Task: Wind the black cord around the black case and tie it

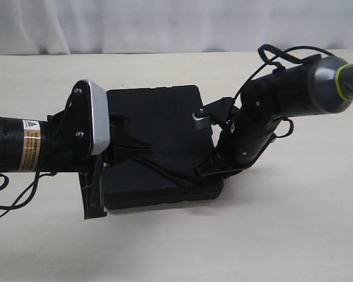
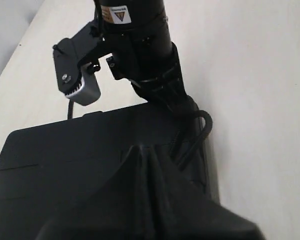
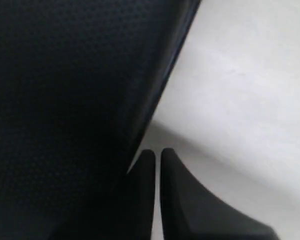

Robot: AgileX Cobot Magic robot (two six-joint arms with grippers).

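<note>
Black throughout, the flat rectangular black plastic case shows a fine dotted grain on its lid in the right wrist view. The smooth bench is pale cream and the draped curtain white. The black left arm has an orange-and-white warning label and a white-faced camera housing. The grey right arm has a yellow-green band. The right claw is matt black.

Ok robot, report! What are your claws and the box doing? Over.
Left gripper shut, over black case. Right gripper shut, at case's edge. Black cord clearly visible. No obstacle seen.
</note>
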